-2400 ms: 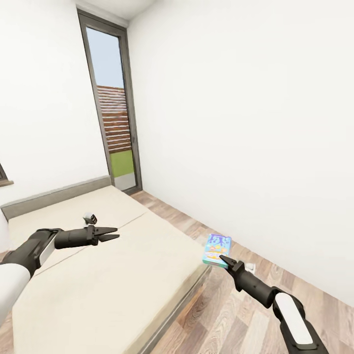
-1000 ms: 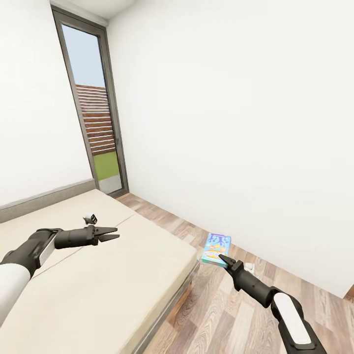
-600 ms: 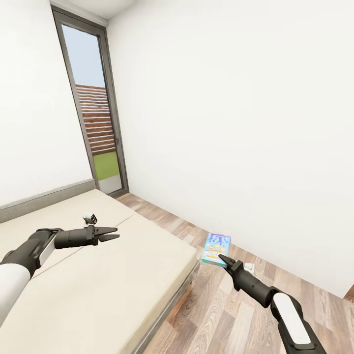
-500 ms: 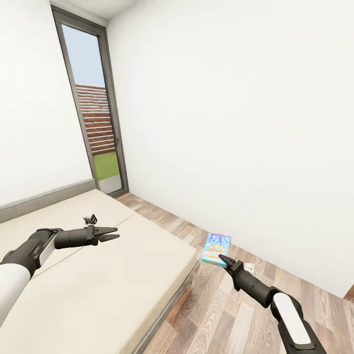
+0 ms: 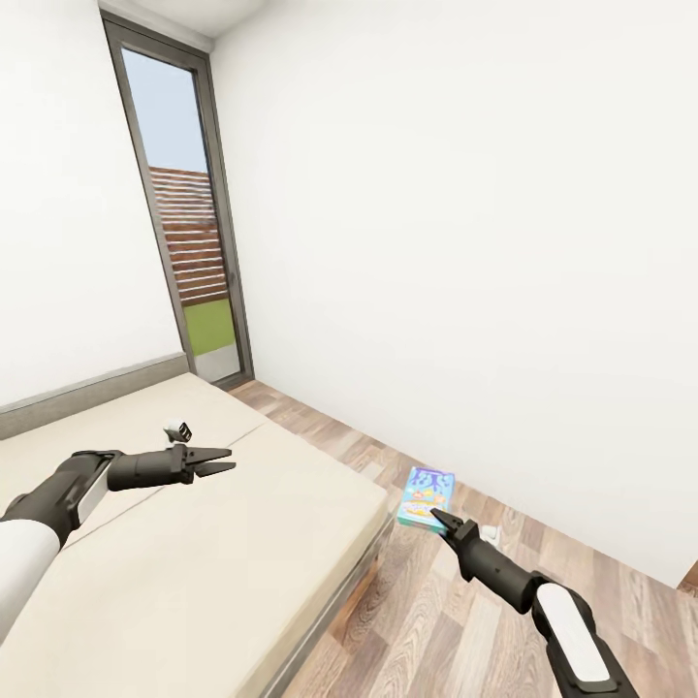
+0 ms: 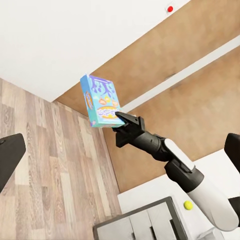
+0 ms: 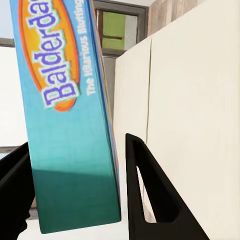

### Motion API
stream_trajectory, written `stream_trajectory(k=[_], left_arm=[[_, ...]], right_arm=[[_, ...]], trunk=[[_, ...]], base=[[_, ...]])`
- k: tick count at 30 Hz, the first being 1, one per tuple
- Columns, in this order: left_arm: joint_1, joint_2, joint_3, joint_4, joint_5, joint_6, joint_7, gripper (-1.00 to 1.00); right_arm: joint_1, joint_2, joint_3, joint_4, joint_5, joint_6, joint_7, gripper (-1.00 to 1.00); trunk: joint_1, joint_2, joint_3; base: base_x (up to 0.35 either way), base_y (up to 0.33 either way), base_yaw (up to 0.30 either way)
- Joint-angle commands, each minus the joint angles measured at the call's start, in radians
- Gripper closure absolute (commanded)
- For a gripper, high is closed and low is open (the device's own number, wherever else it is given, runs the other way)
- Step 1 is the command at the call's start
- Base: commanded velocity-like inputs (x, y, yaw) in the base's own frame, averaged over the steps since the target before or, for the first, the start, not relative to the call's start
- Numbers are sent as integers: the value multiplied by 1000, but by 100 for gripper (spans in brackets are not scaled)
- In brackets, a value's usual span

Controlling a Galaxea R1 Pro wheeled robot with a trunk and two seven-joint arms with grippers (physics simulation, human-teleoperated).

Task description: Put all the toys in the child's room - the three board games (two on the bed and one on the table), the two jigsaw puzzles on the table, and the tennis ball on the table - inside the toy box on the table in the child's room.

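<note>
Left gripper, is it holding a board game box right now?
No, the left gripper hangs open and empty over the beige bed; the blue board game box sits in the right gripper.

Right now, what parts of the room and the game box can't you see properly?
- Board game: right wrist view cuts off its top, so only part of the title reads.
- Bed: head view's edge cuts off its near end.
- Small yellow-green ball: left wrist view, too tiny to identify.
- Left gripper: nothing between its fingers.

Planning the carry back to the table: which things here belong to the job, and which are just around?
Job:
- board game, held in right gripper
- bed
- tennis ball
- left gripper, open, holding nothing

Just around:
- window
- wood floor
</note>
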Motion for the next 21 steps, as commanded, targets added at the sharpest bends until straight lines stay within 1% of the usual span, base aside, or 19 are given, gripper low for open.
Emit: stream_trajectory(k=[1,4,7,21], left_arm=[[-1,1,-7,0,4,11,-4,-100],[-1,1,-7,0,4,11,-4,-100],[-1,1,-7,0,4,10,-4,-100],[-1,1,-6,0,4,11,-4,-100]], right_arm=[[-1,1,-2,1,2,5,4,100],[-1,0,-2,4,2,5,4,100],[-1,1,-2,5,2,5,4,100],[-1,3,-2,7,2,5,2,100]], trunk=[[1,-1,-1],[1,-1,-2],[1,-1,-2],[1,-1,-8]], base=[[0,0,0],[0,0,-22],[0,0,-143],[0,0,-262]])
